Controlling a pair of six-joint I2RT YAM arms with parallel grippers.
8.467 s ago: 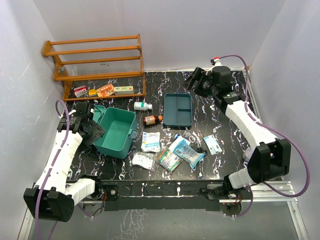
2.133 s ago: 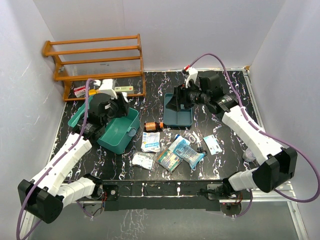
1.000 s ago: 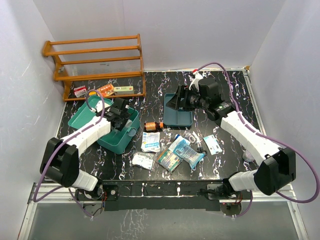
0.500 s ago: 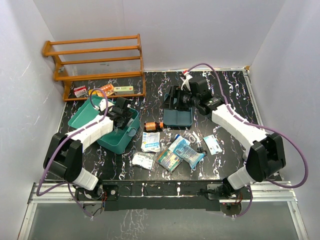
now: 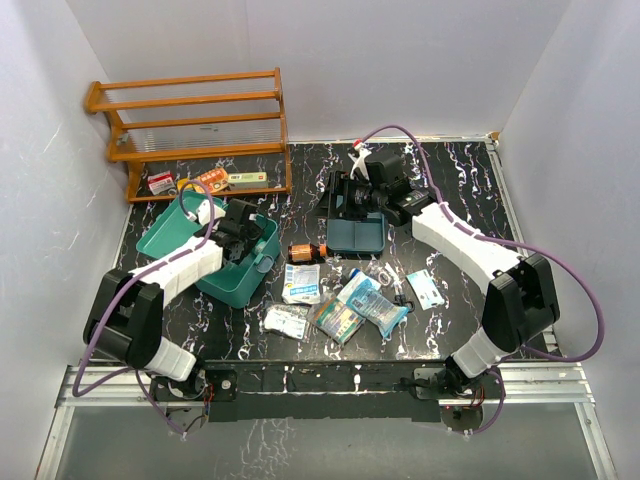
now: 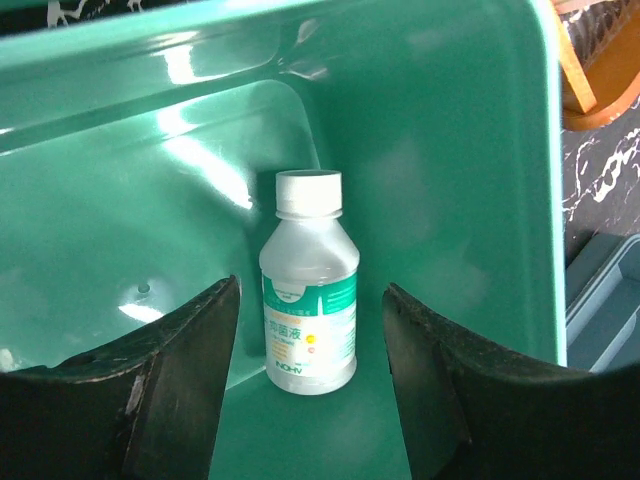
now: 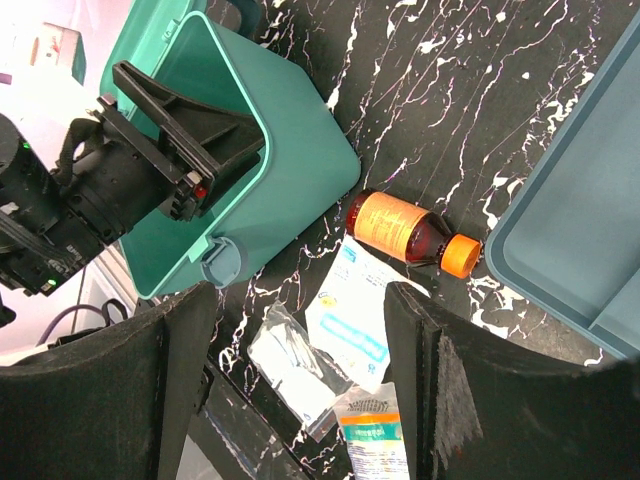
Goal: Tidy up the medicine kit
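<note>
The medicine kit (image 5: 228, 268), a teal-green case, stands open at the left with its lid (image 5: 165, 232) laid back. My left gripper (image 5: 240, 225) reaches into it. In the left wrist view the gripper (image 6: 310, 330) is open. A white bottle with a green label (image 6: 308, 300) rests on the kit's floor (image 6: 120, 230) between and just beyond the fingers (image 6: 190, 340), not gripped. My right gripper (image 5: 335, 195) hovers over the dark teal tray (image 5: 362, 238), open and empty (image 7: 295, 330). Its view shows the kit (image 7: 260, 110) and the left gripper (image 7: 150, 180).
A brown bottle with an orange cap (image 5: 305, 251) lies between the kit and the tray, also in the right wrist view (image 7: 405, 230). Several sachets (image 5: 340, 305) lie along the front. A wooden rack (image 5: 190, 120) with small boxes (image 5: 205, 180) stands at the back left.
The white bottle has gone from the table into the kit, carried by my left gripper and let go. My right gripper has moved from the back right leftward over the dark tray.
</note>
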